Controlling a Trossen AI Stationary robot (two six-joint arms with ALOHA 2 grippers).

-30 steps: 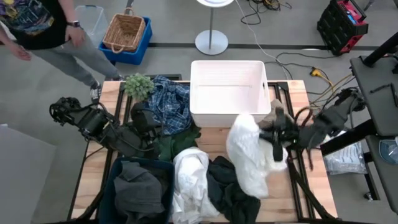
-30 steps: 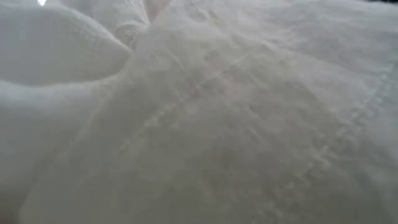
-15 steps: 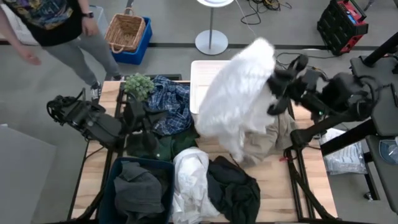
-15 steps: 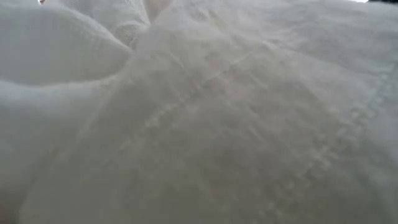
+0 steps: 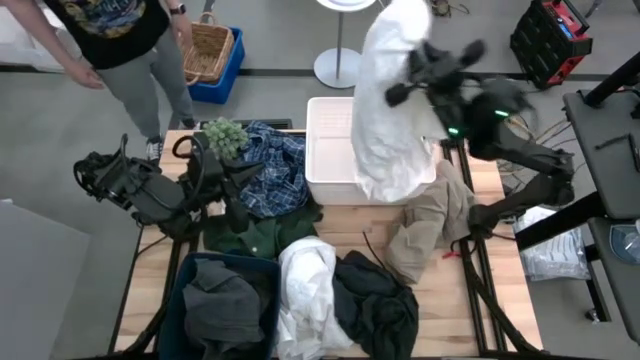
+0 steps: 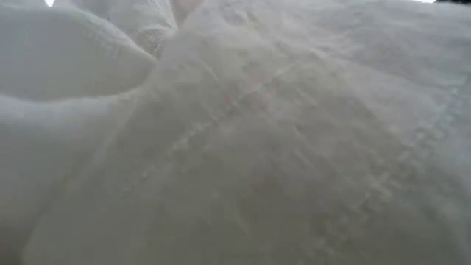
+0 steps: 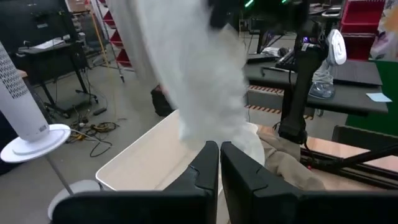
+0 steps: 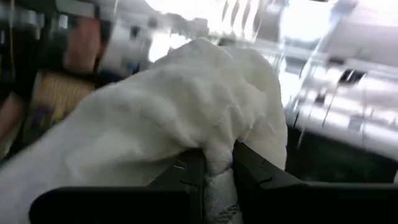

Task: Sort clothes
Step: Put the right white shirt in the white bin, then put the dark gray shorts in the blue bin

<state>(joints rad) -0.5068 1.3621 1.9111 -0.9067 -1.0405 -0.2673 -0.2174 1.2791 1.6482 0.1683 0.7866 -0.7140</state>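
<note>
Hanging straight down over the hard white plastic bin (image 5: pixel 335 150), the big soft white garment (image 5: pixel 392 110) is pinched in the right gripper (image 5: pixel 425 62) above it. Left gripper (image 7: pixel 219 163) is clenched on nothing, farther off.

White garment (image 5: pixel 392 110) hangs lifted over the far bin; plaid shirt (image 5: pixel 272 170) far left; khaki trousers (image 5: pixel 428 222) right; second white piece (image 5: pixel 308 295) near

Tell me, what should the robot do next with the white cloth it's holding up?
Probably lower it a little and let go. The right gripper is shut on the white cloth, which hangs over the bin, its bottom already draping the bin's front edge. The left gripper waits by the plaid shirt.
</note>
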